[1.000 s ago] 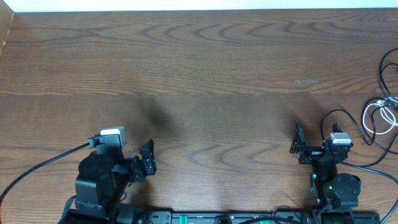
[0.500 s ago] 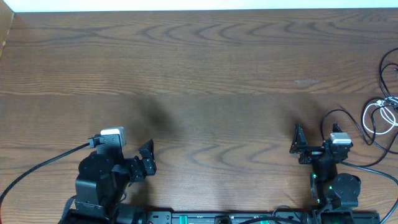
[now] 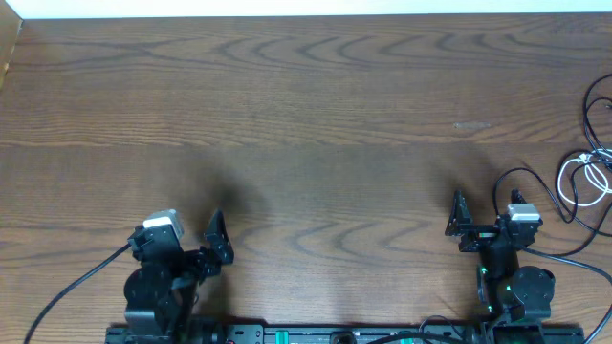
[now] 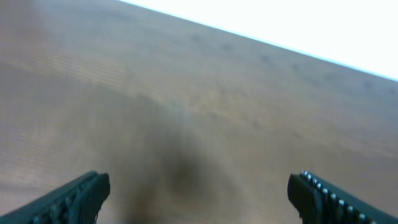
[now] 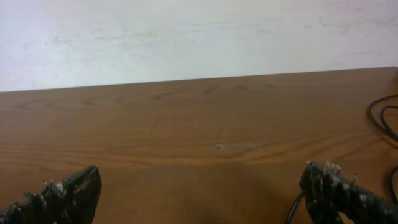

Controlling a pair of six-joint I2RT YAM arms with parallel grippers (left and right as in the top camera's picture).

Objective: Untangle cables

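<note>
The cables lie at the table's far right edge: a white cable (image 3: 583, 178) in loops, with thin black cables (image 3: 595, 107) running around it and off the edge. A black cable (image 5: 380, 118) also shows at the right edge of the right wrist view. My left gripper (image 3: 216, 240) is open and empty at the lower left, over bare wood; in its blurred wrist view (image 4: 199, 199) only wood lies between the fingers. My right gripper (image 3: 457, 218) is open and empty at the lower right, left of the cables (image 5: 202, 196).
The wooden table (image 3: 306, 115) fills the overhead view, with a white wall strip along the far edge. A thin black cord (image 3: 521, 175) loops beside the right arm. Thick black cords run from both wrist cameras.
The left arm has drawn back toward its base and turned slightly; its wrist view is blurred from motion. The right arm and the cables have not moved.
</note>
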